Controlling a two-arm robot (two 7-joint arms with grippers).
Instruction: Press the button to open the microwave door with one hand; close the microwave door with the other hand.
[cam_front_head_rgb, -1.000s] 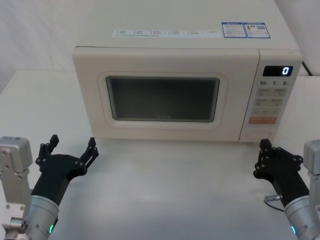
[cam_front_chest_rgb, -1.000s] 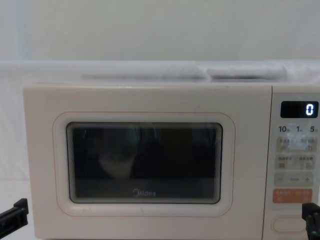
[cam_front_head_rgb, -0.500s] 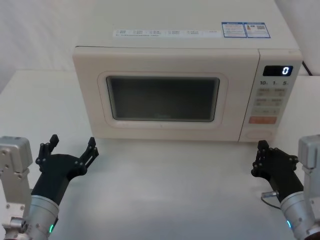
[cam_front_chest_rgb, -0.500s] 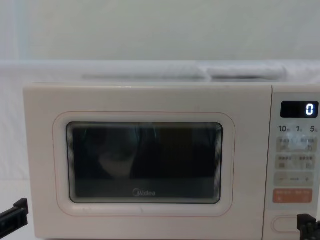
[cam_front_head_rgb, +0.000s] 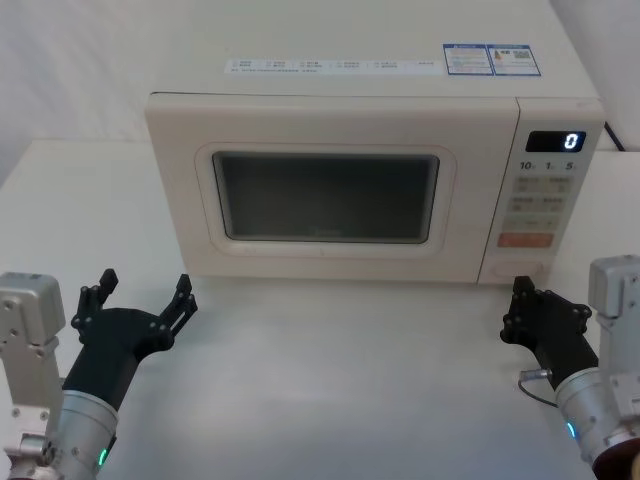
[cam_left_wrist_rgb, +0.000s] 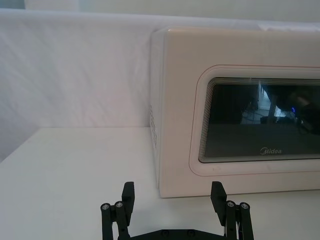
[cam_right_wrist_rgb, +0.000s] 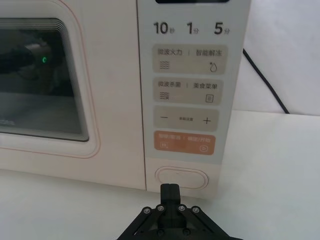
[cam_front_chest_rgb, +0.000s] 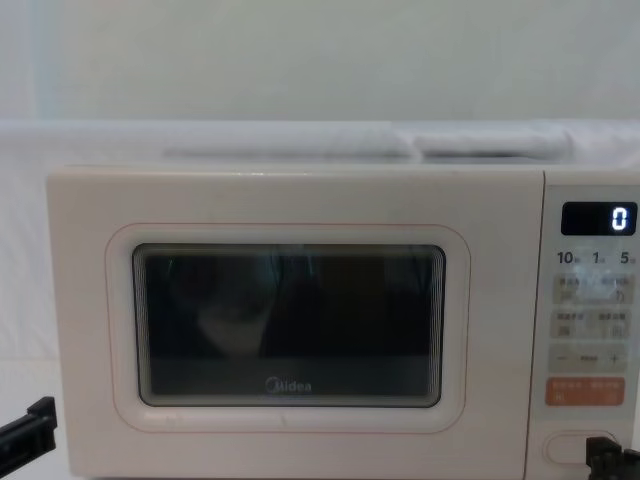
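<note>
Button sat low on the microwave panel, just beyond my right gripper, fingers clenched. I judged drift toward the orange key the main risk. Left gripper waited, fingers released, on the counter; door closed.

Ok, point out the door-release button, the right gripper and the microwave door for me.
button (cam_right_wrist_rgb: 181, 177), right wrist view, middle of its cream face.
right gripper (cam_right_wrist_rgb: 170, 190), right wrist view, closed fingertips.
microwave door (cam_front_head_rgb: 325, 197), head view, centre of the dark window.
</note>
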